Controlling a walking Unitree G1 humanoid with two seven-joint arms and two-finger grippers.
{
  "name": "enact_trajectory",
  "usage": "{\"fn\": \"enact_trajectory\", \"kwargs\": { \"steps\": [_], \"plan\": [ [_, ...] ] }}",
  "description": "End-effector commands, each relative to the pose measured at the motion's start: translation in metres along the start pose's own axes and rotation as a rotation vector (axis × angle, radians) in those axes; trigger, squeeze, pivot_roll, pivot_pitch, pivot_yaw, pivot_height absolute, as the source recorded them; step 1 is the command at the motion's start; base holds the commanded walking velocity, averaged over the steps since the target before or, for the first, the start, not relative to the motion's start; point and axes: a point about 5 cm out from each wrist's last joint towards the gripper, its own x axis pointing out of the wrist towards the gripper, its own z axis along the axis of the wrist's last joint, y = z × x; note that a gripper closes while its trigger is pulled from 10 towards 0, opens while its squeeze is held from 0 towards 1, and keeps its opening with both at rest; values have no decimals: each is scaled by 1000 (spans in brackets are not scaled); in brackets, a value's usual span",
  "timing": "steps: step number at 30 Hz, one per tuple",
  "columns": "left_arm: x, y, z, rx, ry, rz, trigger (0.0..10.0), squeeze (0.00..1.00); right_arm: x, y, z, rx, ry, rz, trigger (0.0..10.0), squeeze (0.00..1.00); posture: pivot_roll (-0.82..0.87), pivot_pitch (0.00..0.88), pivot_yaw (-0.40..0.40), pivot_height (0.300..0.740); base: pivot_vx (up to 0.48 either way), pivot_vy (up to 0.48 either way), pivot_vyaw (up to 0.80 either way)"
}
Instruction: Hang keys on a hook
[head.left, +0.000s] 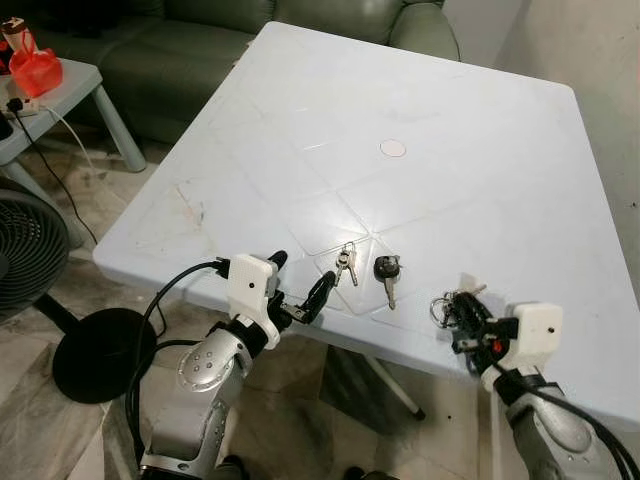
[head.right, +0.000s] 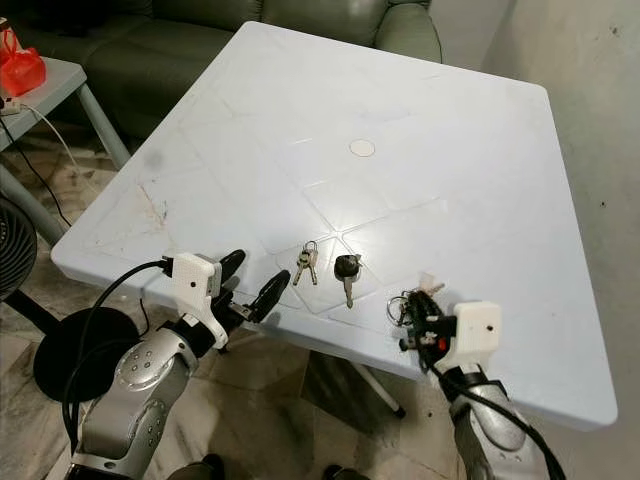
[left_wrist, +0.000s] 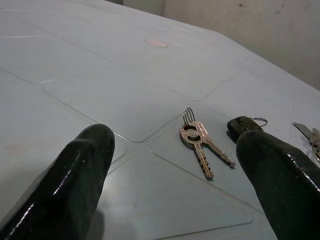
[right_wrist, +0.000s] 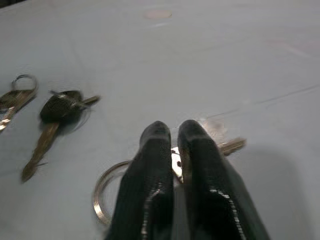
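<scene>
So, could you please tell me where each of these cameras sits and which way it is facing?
Left eye: head camera, looking down at the white table, both arms at its near edge.
Right eye: same head, same scene.
Left wrist: looks along the open left gripper toward the silver key pair.
Right wrist: looks along the right gripper, shut on the key ring bunch.
Both wrist views share the black-headed key.

Green sofa (head.left: 200, 40) behind white table (head.left: 450, 120), fan (head.left: 30, 250) beside
</scene>
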Motion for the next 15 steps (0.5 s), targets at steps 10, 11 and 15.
{"fn": "enact_trajectory", "kwargs": {
  "steps": [10, 11, 15],
  "plan": [
    [0, 1, 0, 2, 4, 4, 10000, 0, 0, -7, 0, -7, 19, -49, 10000, 0, 64, 203, -53, 740, 0, 0, 0],
    [0, 1, 0, 2, 4, 5, 10000, 0, -2, -3, 3, 60, -10, 24, 10000, 1000, 64, 203, -53, 740, 0, 0, 0],
    [0, 1, 0, 1, 3, 6, 10000, 0, -5, 1, 2, 65, -2, 67, 10000, 1000, 64, 205, -54, 740, 0, 0, 0]
  ]
}}
